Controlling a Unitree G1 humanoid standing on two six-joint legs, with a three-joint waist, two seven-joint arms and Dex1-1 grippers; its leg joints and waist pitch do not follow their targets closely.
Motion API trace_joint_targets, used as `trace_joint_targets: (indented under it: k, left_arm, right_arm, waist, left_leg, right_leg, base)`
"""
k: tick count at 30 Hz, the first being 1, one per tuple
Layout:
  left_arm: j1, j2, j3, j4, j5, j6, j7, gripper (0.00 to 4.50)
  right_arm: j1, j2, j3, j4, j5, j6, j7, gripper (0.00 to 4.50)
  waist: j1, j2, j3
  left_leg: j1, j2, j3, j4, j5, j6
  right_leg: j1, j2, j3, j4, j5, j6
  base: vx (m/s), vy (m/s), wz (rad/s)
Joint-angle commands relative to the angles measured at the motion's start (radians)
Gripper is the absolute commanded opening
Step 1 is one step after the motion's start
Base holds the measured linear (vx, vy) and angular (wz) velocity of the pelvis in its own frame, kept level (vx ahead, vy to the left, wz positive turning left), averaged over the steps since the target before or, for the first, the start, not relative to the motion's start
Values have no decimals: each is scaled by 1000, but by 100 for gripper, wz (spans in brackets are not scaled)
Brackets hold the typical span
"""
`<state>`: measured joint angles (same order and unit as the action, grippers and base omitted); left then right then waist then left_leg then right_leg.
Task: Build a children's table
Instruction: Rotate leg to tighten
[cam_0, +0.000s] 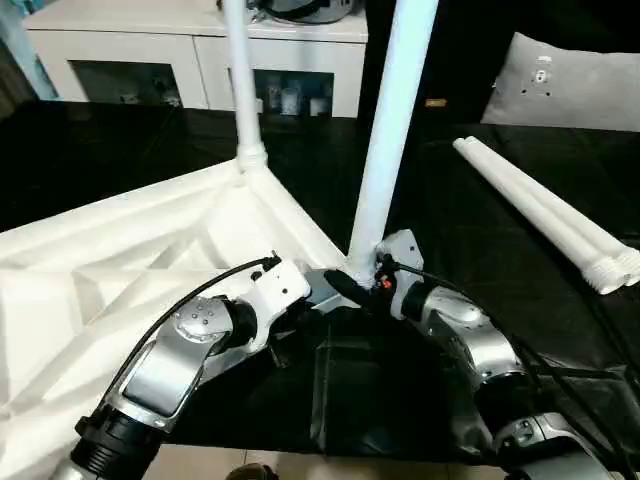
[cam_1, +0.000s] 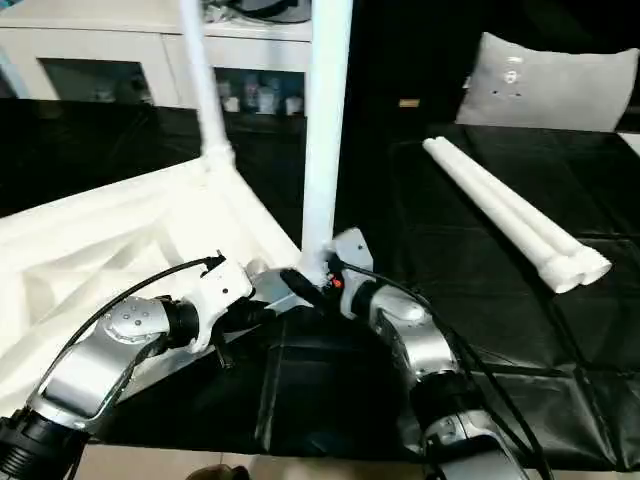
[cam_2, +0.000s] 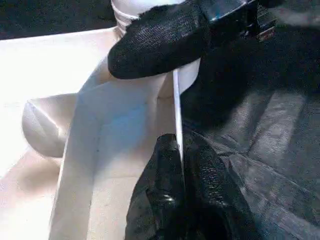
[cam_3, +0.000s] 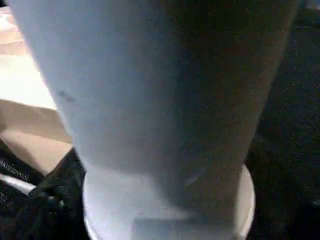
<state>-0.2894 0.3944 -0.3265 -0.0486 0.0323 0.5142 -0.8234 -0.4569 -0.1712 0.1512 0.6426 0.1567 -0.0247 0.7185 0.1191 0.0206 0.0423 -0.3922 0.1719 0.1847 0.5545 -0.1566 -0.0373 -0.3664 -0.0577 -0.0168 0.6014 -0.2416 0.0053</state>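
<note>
The children's table top (cam_0: 120, 250) lies upside down on the left, ribbed underside up. Two white legs stand upright in its corner sockets, one at the far corner (cam_0: 243, 80) and one at the near corner (cam_0: 392, 130). My left gripper (cam_2: 179, 150) is shut on the thin rim of the top, just beside the near corner socket. My right gripper (cam_0: 365, 282) is at the base of the near leg (cam_3: 160, 100), right up against it. Two loose legs (cam_0: 545, 215) lie side by side on the black cloth to the right.
A black cloth (cam_0: 480, 250) covers the work surface. A grey-white cushion (cam_0: 570, 85) leans at the back right. A white cabinet (cam_0: 200, 60) stands along the back. The cloth's front edge runs just below my forearms.
</note>
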Motion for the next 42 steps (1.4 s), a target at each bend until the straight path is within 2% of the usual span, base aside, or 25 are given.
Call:
trace_joint_targets:
  k: [1, 4, 7, 8, 9, 11, 14, 15, 17, 18, 20, 22, 25, 30, 35, 39, 40, 42]
  left_arm:
    - [-38, 23, 12, -4, -6, -38, -12, 0]
    - [-49, 33, 10, 28, -12, -62, -31, 0]
    - [-57, 39, 8, 47, -14, -77, -41, 0]
    - [-63, 42, 7, 59, -13, -86, -48, 0]
    - [-70, 45, 6, 76, -13, -98, -55, 0]
    - [-78, 49, 2, 97, -11, -113, -63, 0]
    - [-93, 53, -6, 132, -12, -137, -73, 0]
    - [-95, 53, -7, 138, -13, -142, -75, 0]
    - [-101, 56, -15, 153, -14, -164, -92, 0]
    - [-104, 60, -21, 165, -13, -183, -106, 0]
    - [-107, 65, -25, 177, -12, -201, -118, 0]
    - [-111, 73, -33, 193, -12, -229, -136, 0]
    - [-117, 93, -52, 209, -11, -275, -182, 0]
    - [-134, 125, -88, 244, 11, -354, -255, 0]
    - [-147, 140, -106, 264, 16, -392, -297, 0]
    - [-155, 152, -126, 276, 16, -418, -345, 0]
    - [-154, 155, -128, 271, 15, -420, -352, 0]
    - [-154, 155, -129, 270, 14, -424, -356, 0]
  right_arm:
    - [66, -51, -1, 33, -36, 9, 22, 427]
    - [112, -91, 0, -24, -38, -17, 54, 443]
    - [133, -111, 1, -48, -39, -30, 70, 443]
    - [146, -122, 1, -63, -36, -35, 81, 443]
    - [161, -135, 2, -81, -30, -43, 99, 443]
    - [176, -148, 1, -105, -26, -59, 116, 443]
    - [200, -172, 0, -162, -5, -45, 155, 443]
    - [204, -177, 1, -170, -2, -44, 162, 443]
    - [209, -194, -3, -188, 12, -37, 189, 443]
    - [210, -208, -11, -201, 26, -28, 207, 443]
    - [208, -219, -19, -212, 40, -19, 226, 443]
    - [203, -234, -28, -225, 60, -11, 257, 443]
    - [186, -257, -38, -248, 94, 23, 316, 443]
    - [153, -289, -24, -293, 129, 89, 401, 443]
    - [119, -288, -10, -297, 109, 77, 401, 443]
    - [91, -283, 8, -283, 87, 77, 411, 443]
    - [87, -282, 12, -282, 82, 77, 410, 443]
    - [83, -281, 17, -283, 79, 80, 415, 443]
  waist:
    - [-1, 15, -53]
    - [4, 20, -54]
    - [4, 18, -55]
    - [2, 16, -52]
    - [2, 19, -51]
    - [3, 20, -51]
    - [1, 17, -52]
    - [-2, 18, -51]
    - [-4, 16, -50]
    - [-3, 18, -53]
    - [-3, 19, -55]
    - [0, 14, -57]
    - [4, 14, -56]
    - [13, 13, -56]
    - [29, 13, -59]
    - [30, 14, -60]
    - [31, 8, -60]
    - [32, 11, -61]
  left_leg:
    - [35, 60, -27, -60, -250, -12]
    - [34, 59, -29, -59, -241, -11]
    - [32, 57, -28, -57, -239, -6]
    - [31, 56, -28, -57, -252, -3]
    - [31, 56, -29, -58, -265, -3]
    - [32, 56, -29, -57, -275, -5]
    - [26, 55, -30, -55, -262, 7]
    - [28, 56, -29, -54, -268, 13]
    - [26, 57, -29, -53, -258, 24]
    - [27, 58, -30, -51, -241, 30]
    - [26, 58, -28, -47, -222, 39]
    - [25, 57, -27, -42, -189, 62]
    - [24, 58, -26, -40, -182, 71]
    - [27, 61, -25, -40, -195, 68]
    - [30, 63, -25, -37, -181, 57]
    - [30, 62, -24, -37, -186, 46]
    - [29, 62, -23, -37, -180, 46]
    - [28, 61, -24, -37, -172, 50]
  right_leg:
    - [19, -72, 30, -60, 44, -192]
    - [21, -70, 30, -58, 53, -183]
    - [23, -72, 29, -59, 55, -182]
    - [22, -72, 30, -62, 29, -183]
    - [22, -74, 31, -65, -3, -181]
    - [21, -74, 31, -68, -34, -187]
    - [24, -74, 31, -62, -26, -194]
    - [21, -73, 30, -63, -43, -196]
    - [23, -75, 31, -66, -47, -201]
    - [23, -76, 31, -62, -28, -207]
    - [23, -75, 30, -58, 6, -217]
    - [24, -74, 28, -54, 53, -223]
    - [24, -75, 27, -52, 56, -227]
    - [21, -76, 26, -51, 11, -229]
    - [17, -79, 27, -47, 15, -229]
    - [17, -79, 27, -45, 9, -227]
    - [18, -78, 27, -44, 16, -226]
    - [18, -78, 26, -42, 30, -226]
  base:
    - [0, 0, 0]
    - [0, 0, 0]
    - [0, 0, 0]
    - [0, 0, 0]
    - [0, 0, 0]
    - [0, 0, 0]
    - [0, 0, 0]
    - [0, 0, 0]
    - [0, 0, 0]
    - [0, 0, 0]
    - [0, 0, 0]
    - [0, 0, 0]
    - [0, 0, 0]
    - [0, 0, 0]
    - [0, 0, 0]
    - [0, 0, 0]
    - [0, 0, 0]
    - [0, 0, 0]
